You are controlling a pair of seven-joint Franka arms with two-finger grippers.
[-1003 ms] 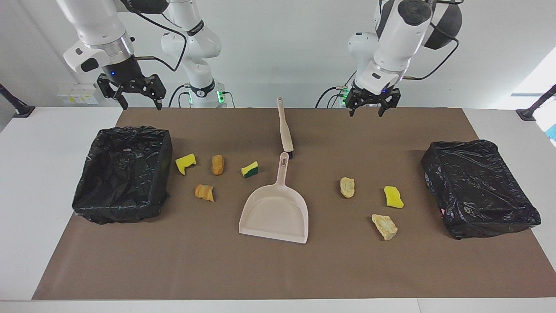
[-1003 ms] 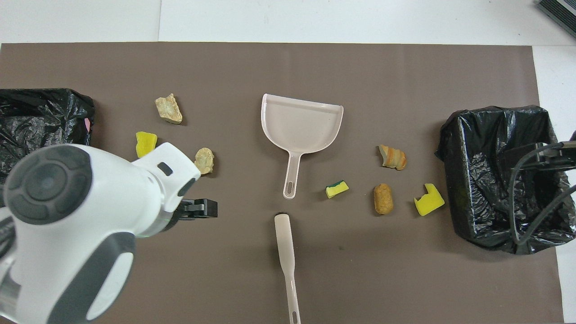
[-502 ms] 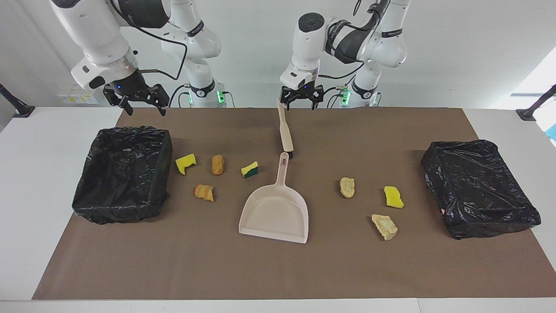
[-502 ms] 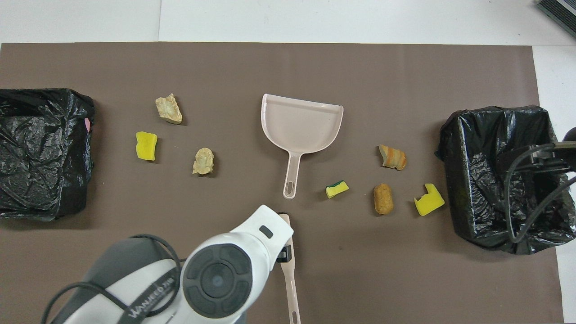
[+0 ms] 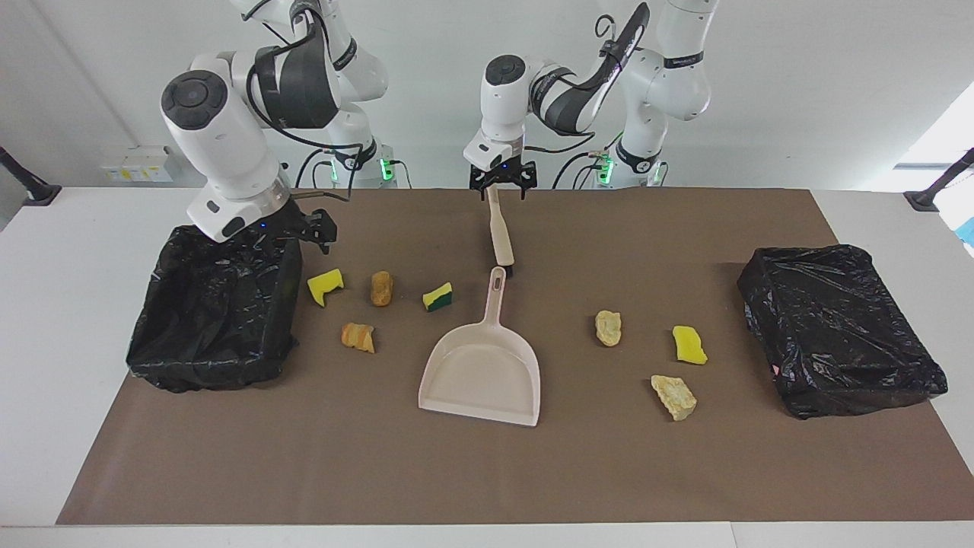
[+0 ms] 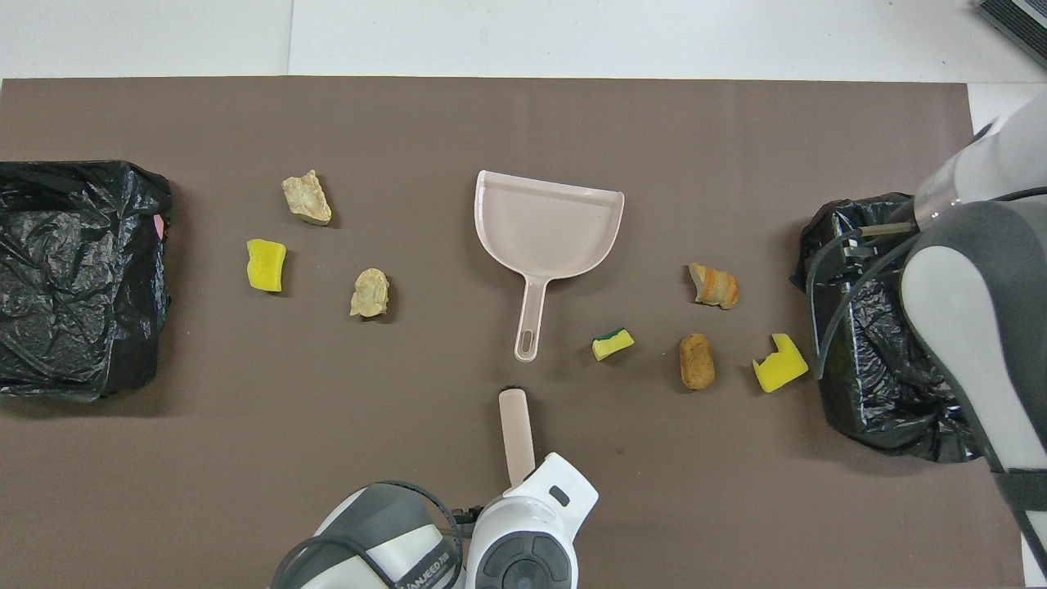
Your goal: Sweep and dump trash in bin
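The trash (image 5: 371,308) lies unswept on the mat, four scraps beside the bin (image 5: 213,304) at the right arm's end, three toward the other, while the left gripper (image 5: 502,180), spread, hovers above the brush (image 5: 499,228) handle seemingly ungripped, and the right gripper (image 5: 308,227), apparently spread, hangs over that bin's edge.

2 cams. Facing cam: high up, across the table from the robots, looking back at them and down; wide enough to take in both arm bases, the wall and the whole brown mat (image 5: 487,472). Overhead cam: above the robots' end, pointing fwd and steeply down, closer in; arms enter from the bottom and right edges, mat (image 6: 523,114) fills nearly all of it. Views are half a turn apart. Shared: mat, dustpan (image 5: 481,380) (image 6: 548,225), both black-bagged bins (image 5: 217,304) (image 6: 78,278), probably all the scraps.
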